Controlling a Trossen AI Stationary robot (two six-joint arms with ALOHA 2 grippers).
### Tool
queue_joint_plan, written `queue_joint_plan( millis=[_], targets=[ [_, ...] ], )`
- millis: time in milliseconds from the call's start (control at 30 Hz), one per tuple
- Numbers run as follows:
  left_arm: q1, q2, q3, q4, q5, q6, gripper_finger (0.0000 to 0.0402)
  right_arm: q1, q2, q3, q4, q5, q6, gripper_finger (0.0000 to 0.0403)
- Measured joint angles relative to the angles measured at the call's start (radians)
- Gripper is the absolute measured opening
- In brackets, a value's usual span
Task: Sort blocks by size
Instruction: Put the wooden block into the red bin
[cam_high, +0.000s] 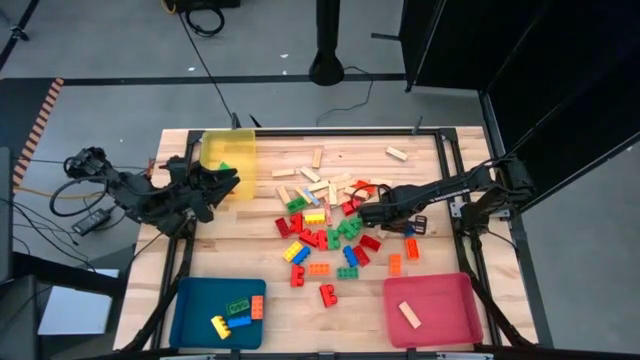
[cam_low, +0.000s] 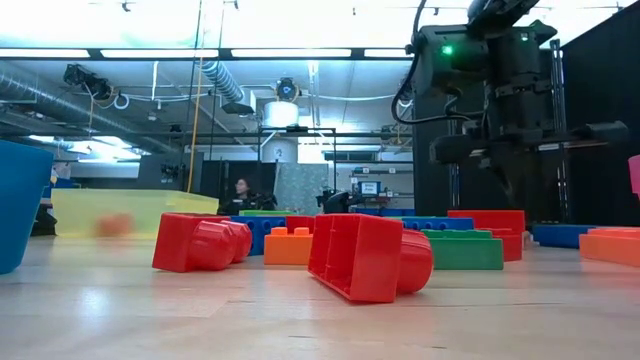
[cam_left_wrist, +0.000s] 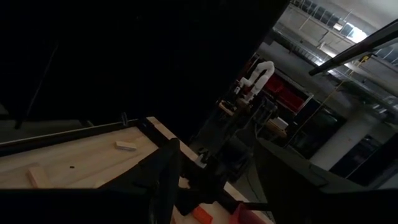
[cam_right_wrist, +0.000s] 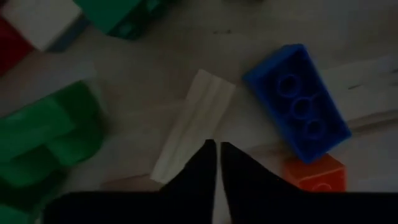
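Observation:
Many blocks (cam_high: 325, 225) lie loose in the middle of the table: studded bricks in red, green, blue, yellow and orange, and pale wooden bars (cam_high: 315, 180) toward the far side. My right gripper (cam_high: 366, 212) is over the pile's right part, fingers together, pointing down. In the right wrist view its tips (cam_right_wrist: 217, 149) stand at the end of a pale wooden bar (cam_right_wrist: 194, 124), with a blue brick (cam_right_wrist: 298, 109) and green bricks (cam_right_wrist: 50, 134) on either side. My left gripper (cam_high: 228, 184) is open and empty beside the yellow tray (cam_high: 228, 150). My right gripper points down with shut fingers at the near end of the pale wooden bar (cam_right_wrist: 186, 152), which lies flat on the table. I cannot tell whether the fingertips touch it.
The yellow tray at the far left holds a green brick (cam_high: 225, 167). A blue tray (cam_high: 195, 300) at the near left holds several bricks. A pink tray (cam_high: 440, 295) at the near right holds one wooden bar (cam_high: 409, 314). Bare table lies between the near trays.

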Motion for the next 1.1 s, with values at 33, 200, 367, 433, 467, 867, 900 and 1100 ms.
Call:
queue_joint_plan(
  millis=[33, 200, 367, 433, 467, 867, 900, 1100],
  targets=[
    [0.0, -0.001, 0.0, 0.0, 0.0, 0.0, 0.0209, 0.002, 0.0, 0.003, 0.008, 0.008, -0.001, 0.0058],
    [0.0, -0.001, 0.0, 0.0, 0.0, 0.0, 0.0209, 0.006, 0.0, 0.016, 0.028, 0.015, 0.009, 0.0127],
    [0.0, -0.002, 0.0, 0.0, -0.011, 0.001, 0.0209, 0.019, 0.003, 0.011, 0.043, 0.022, 0.068, 0.0213],
    [0.0, -0.004, 0.0, 0.0, -0.017, 0.003, 0.0209, 0.02, 0.011, 0.003, 0.055, 0.022, 0.088, 0.0248],
    [0.0, -0.005, 0.0, 0.0, -0.022, 0.003, 0.0209, 0.02, 0.014, -0.003, 0.061, 0.019, 0.097, 0.0263],
    [0.0, -0.007, 0.0, -0.012, -0.062, 0.004, 0.0209, 0.018, 0.014, -0.095, 0.173, 0.013, 0.195, 0.0295],
    [0.0, -0.007, 0.0, -0.013, -0.063, 0.004, 0.0209, 0.018, 0.014, -0.099, 0.179, 0.01, 0.202, 0.0284],
    [0.0, -0.007, 0.0, -0.016, -0.069, 0.004, 0.0209, 0.018, 0.01, -0.126, 0.191, -0.023, 0.212, 0.0193]
  ],
)
